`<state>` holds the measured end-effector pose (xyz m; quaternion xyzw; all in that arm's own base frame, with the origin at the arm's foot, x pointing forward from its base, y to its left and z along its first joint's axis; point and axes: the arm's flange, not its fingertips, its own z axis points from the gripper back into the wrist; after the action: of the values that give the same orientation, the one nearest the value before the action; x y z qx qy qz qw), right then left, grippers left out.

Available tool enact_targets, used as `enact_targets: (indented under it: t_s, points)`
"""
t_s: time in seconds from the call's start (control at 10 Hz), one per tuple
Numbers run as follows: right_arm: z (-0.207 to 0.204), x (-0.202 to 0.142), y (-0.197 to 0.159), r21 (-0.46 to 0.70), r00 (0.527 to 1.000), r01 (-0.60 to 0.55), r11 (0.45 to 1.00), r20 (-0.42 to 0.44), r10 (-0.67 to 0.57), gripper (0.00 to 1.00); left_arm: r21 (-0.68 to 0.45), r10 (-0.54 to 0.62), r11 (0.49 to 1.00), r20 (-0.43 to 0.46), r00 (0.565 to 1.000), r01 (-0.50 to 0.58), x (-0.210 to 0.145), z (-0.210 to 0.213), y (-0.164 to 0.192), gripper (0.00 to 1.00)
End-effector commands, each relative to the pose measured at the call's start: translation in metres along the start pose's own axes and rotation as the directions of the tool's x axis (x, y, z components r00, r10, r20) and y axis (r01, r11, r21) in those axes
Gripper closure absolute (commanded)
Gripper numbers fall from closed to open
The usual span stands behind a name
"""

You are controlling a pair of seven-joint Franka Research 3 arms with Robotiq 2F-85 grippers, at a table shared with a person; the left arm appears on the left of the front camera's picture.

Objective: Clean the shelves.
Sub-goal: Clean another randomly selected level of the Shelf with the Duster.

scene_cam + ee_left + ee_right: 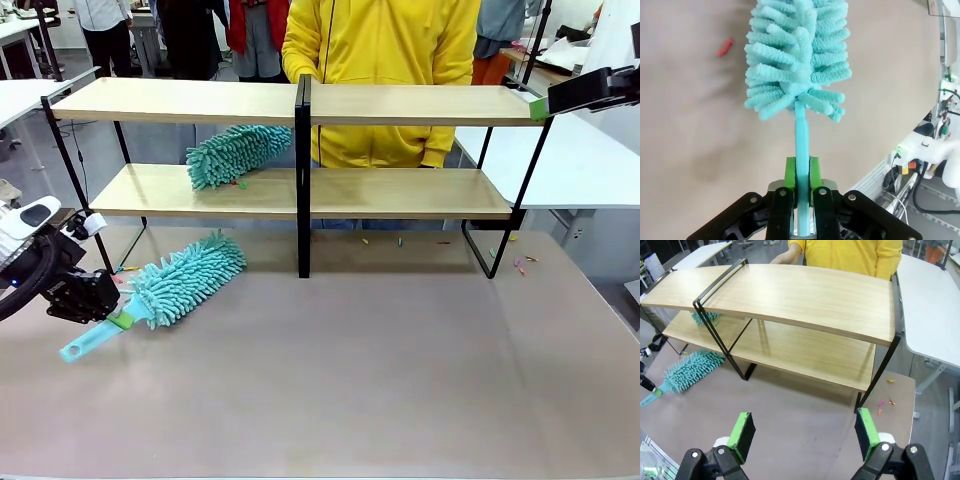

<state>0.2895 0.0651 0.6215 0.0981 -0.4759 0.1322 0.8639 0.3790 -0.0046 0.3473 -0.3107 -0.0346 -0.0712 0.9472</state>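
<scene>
2 dusters: shelf duster (235,152) on the shelves' (400,192) lower tier, counter duster (190,275) clamped by left gripper (802,176); right gripper (805,434) fingers apart.

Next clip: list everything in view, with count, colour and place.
shelves: one two-tier rack, light wood on black frame, table's far side
shelf duster: one, teal, lower board, left half
held duster: one, teal, table's left side
scraps: several, pink and red, around rack's feet
table: one, grey-brown
white tables: two, beside rack's ends
people: several, one in yellow top, behind rack
left gripper: shut on held duster's handle
right gripper: open, near rack's right end
</scene>
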Motion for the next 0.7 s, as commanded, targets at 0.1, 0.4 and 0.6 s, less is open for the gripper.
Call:
enact_targets:
  t_s: [0.1, 0.4, 0.6]
  points:
    - [0.0, 0.0, -0.002, 0.006, 1.0, -0.006, 1.0, 0.0, 0.006, 0.0, 0.024, 0.003, 1.0, 0.01, 1.0, -0.003, 0.002, -0.001, -0.001, 0.88]
    - [0.0, 0.0, -0.002, 0.006, 1.0, -0.006, 1.0, 0.0, 0.006, 0.0, -0.051, 0.035, 0.998, 0.105, 0.994, -0.03, 0.001, 0.023, 0.001, 0.88]
    - [0.0, 0.0, -0.002, 0.006, 1.0, -0.006, 1.0, 0.0, 0.006, 0.0, -0.026, 0.113, 0.994, 0.18, 0.977, -0.11, 0.003, 0.038, 0.009, 0.88]
